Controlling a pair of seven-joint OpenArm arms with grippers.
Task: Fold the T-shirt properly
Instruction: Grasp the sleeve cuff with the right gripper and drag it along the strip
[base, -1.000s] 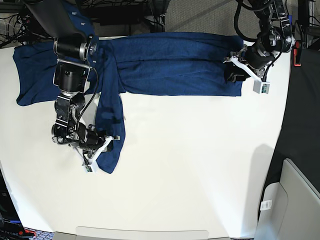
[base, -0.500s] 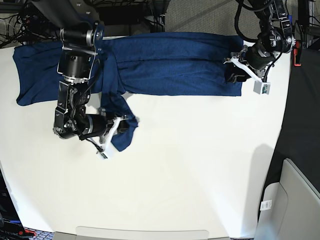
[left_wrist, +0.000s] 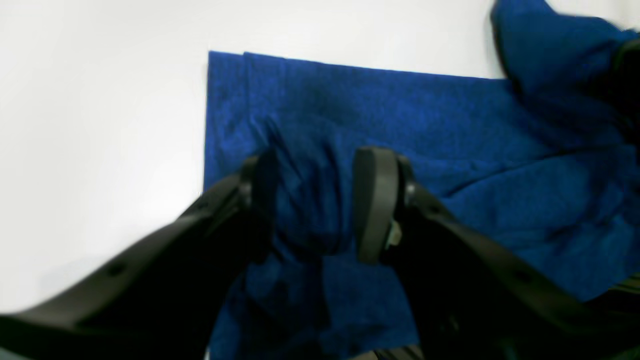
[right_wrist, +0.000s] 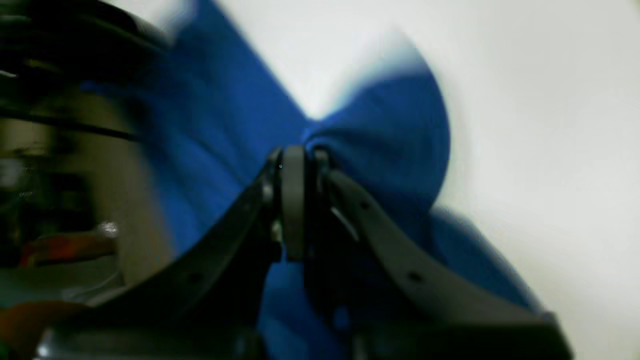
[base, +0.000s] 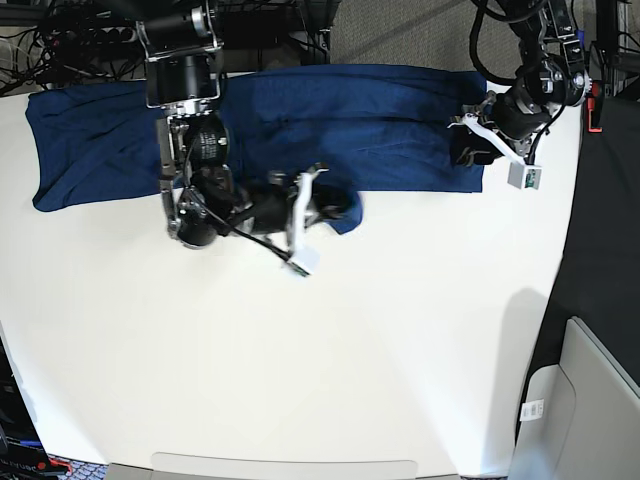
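The right pincer (right_wrist: 300, 160) is clenched on a bunched fold of the T-shirt (base: 340, 120), the sleeve end, which it holds near the middle of the lower edge of the garment. In its wrist view the two jaws sit pressed together with blue cloth puckering out from between them; that view is blurred, so how much fabric is caught is hard to say.

The left pincer (left_wrist: 310, 200) is at the far end of the shirt, jaws standing apart with a ridge of blue fabric lying below them. It is not gripping that ridge; the jaws are open above the cloth.

The T-shirt lies along the back edge of the white worktop (base: 400, 350), spread as a long dark blue band. One long fold already runs along its length, and the end under the left pincer is square and tidy. The other end still spreads wide and unfolded toward the worktop's corner. By my judgement the task is at an early to middle stage: the sleeve is being brought in, and the crosswise folds remain.

Compared with a second ago, the sleeve no longer hangs down across the worktop. The right arm has swept it up and inward toward the body of the shirt. The left arm has not moved.
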